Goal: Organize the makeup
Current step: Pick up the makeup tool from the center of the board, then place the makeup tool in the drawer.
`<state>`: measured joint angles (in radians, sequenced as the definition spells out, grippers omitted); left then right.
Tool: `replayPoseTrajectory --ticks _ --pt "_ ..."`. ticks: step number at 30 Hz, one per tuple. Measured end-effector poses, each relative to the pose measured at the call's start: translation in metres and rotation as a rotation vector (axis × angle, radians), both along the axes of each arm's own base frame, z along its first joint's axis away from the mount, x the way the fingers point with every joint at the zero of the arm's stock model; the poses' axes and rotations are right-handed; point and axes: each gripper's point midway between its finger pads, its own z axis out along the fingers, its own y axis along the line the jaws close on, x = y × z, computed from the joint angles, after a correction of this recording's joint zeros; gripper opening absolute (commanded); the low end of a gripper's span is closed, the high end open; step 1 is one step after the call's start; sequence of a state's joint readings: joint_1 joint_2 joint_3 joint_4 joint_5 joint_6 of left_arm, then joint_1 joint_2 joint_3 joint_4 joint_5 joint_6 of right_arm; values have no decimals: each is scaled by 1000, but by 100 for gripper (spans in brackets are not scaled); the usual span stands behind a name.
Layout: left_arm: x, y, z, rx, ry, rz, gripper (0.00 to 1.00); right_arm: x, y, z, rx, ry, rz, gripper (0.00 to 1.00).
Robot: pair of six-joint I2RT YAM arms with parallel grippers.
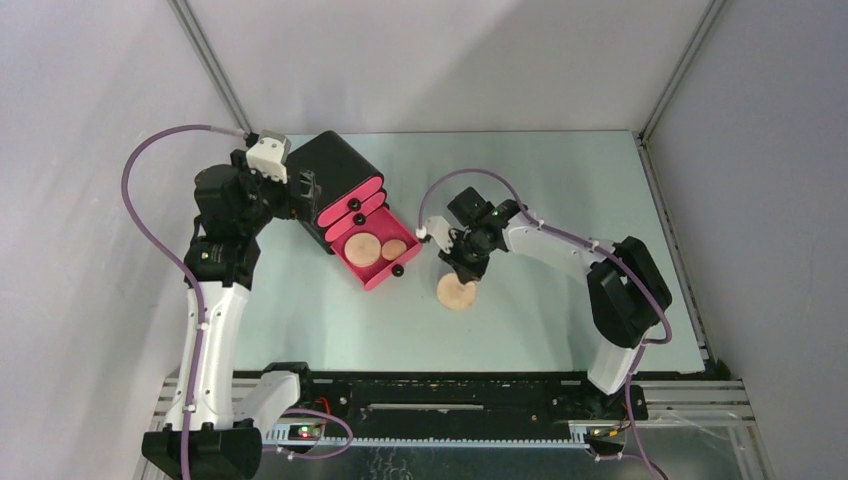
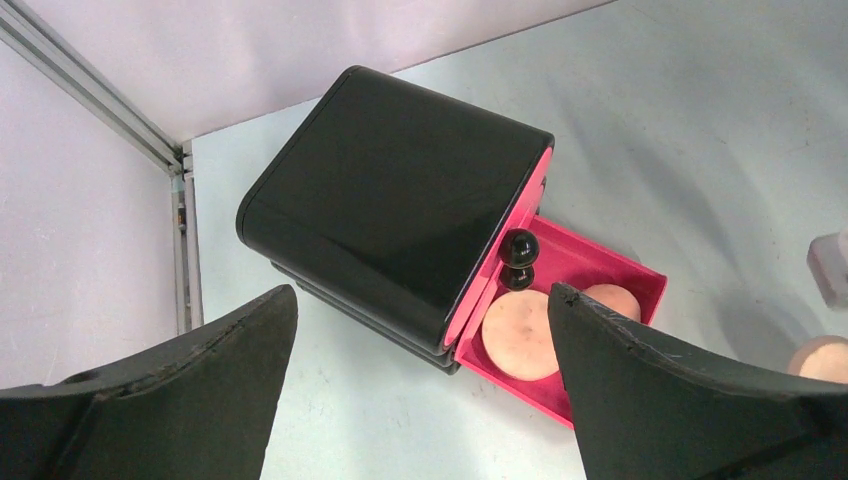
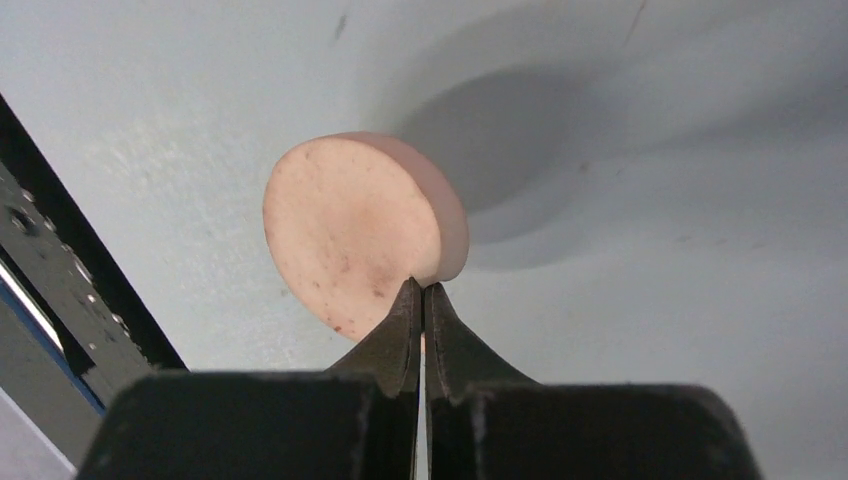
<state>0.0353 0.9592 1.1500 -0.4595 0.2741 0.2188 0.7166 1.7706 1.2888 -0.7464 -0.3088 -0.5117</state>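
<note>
Grasping the tan disc [image 3: 350, 240]: the right tool [image 3: 421, 290] is pinched together at its near rim, holding it off the table. The left tool [image 2: 422, 300] gapes apart. Next it should carry the disc to the pink drawer [image 2: 600, 262].

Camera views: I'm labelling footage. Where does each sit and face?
Top external: above and behind the bases, looking down on the table; both arms show.
Left wrist: on left arm, facing the black box and open drawer; open left tool shows.
Right wrist: on right arm, facing the tan disc; shut right tool shows.
Shared: top and right wrist both see that disc.
</note>
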Motion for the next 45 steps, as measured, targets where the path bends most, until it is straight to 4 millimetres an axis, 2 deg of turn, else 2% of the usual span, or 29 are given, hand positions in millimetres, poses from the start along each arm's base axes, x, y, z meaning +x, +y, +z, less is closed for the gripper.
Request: replayPoseTrajectory --ticks 5,8,11,13,16,21,27,36,45 --pt "0 0 1 0 -2 0 100 21 35 49 105 -49 -10 0" --pt "-1 0 2 0 -6 0 100 44 70 85 200 -81 -43 0" --pt "-2 0 3 0 -10 1 100 63 98 103 263 -88 -80 0" --pt "-2 0 3 0 -11 1 100 74 116 108 293 -82 -109 0" --pt "-2 0 3 0 -11 2 100 84 138 104 313 -54 -141 0" --pt "-2 1 3 1 -11 6 100 90 164 89 322 -12 -178 0" --pt "-2 1 3 1 -12 7 100 92 178 72 310 10 -211 0" --pt "-2 1 3 2 -12 7 100 108 200 55 323 -10 -246 0" --pt "-2 1 3 1 -11 7 100 112 211 26 289 -34 -266 0"
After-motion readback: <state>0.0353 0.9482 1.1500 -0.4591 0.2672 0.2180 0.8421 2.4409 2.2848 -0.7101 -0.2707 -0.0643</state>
